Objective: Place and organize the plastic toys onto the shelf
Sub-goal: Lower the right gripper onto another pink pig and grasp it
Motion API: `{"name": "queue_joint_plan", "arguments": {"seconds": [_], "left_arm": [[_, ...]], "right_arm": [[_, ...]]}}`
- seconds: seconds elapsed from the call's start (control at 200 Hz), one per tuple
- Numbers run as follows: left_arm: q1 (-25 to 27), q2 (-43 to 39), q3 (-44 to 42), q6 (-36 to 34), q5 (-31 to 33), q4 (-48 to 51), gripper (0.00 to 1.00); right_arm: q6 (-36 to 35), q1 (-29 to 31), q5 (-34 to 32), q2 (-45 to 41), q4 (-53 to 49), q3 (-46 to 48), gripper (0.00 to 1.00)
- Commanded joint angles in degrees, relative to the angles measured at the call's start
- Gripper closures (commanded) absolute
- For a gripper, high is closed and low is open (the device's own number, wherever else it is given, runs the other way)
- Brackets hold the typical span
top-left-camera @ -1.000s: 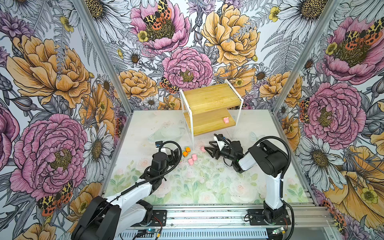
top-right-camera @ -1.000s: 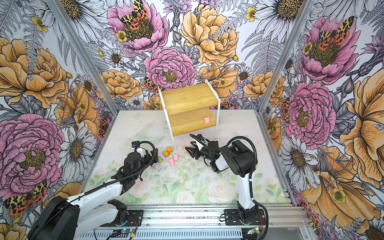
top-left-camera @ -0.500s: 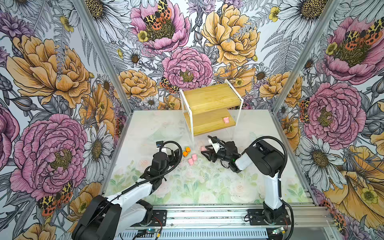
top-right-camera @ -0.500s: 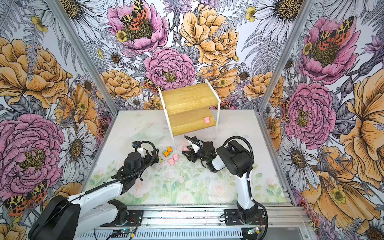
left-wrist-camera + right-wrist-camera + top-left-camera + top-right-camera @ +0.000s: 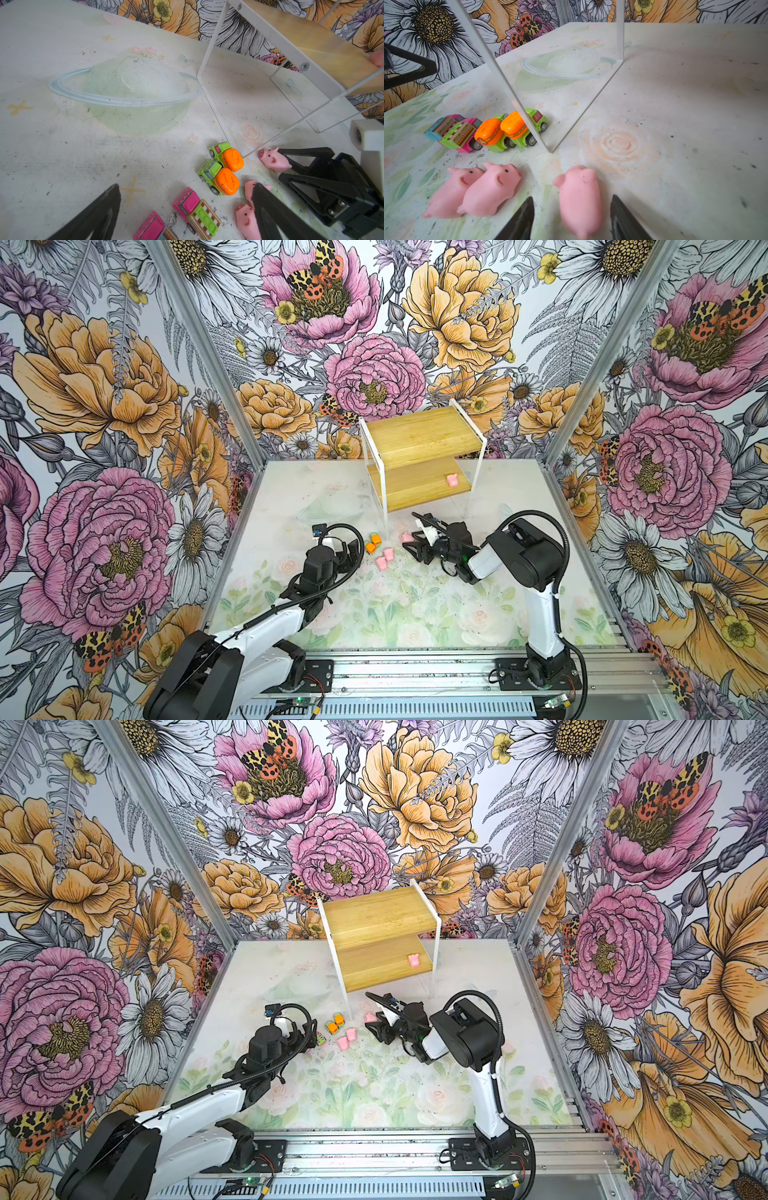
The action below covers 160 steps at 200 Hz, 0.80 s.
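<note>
**Toys grouped on table, one pig shelved**

In the left wrist view, the left gripper (image 5: 186, 187) is spread wide over the pink cars (image 5: 195, 209). Mid-frame in a top view, orange-and-green cars (image 5: 372, 543) and two pigs (image 5: 384, 559) are grouped. A third pig (image 5: 579, 197) is straddled, untouched, by the parted right gripper (image 5: 572, 198). Another pig (image 5: 452, 480) is on the shelf (image 5: 419, 435), lower board.

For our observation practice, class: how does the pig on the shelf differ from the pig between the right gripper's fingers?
The shelf pig rests on the shelf's lower board; the gripper pig lies on the table. The shelf pig is alone; the gripper pig has two other pigs nearby. Nothing surrounds the shelf pig; the right gripper's open jaws straddle the gripper pig. Both are small pink pigs.
</note>
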State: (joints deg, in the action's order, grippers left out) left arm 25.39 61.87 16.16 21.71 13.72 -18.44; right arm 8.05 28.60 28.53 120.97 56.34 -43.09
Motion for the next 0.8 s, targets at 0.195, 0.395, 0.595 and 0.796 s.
{"name": "queue_joint_plan", "arguments": {"seconds": [0.195,0.395,0.595,0.796], "left_arm": [[0.41,1.05,0.51,0.08,-0.43,-1.51,0.01],[0.41,2.36,0.97,0.28,-0.71,-1.83,0.01],[0.63,2.17,1.06,0.56,-1.06,-1.79,0.01],[0.77,1.67,0.54,0.79,-0.51,-1.83,0.01]], "right_arm": [[0.65,0.45,0.20,1.31,-2.81,-3.34,0.40],[-0.39,0.52,0.44,0.85,-6.16,-4.09,0.45],[-1.78,1.06,0.95,1.18,-8.79,-4.53,0.47],[-2.11,1.63,0.54,1.25,-7.86,-4.03,0.52]]}}
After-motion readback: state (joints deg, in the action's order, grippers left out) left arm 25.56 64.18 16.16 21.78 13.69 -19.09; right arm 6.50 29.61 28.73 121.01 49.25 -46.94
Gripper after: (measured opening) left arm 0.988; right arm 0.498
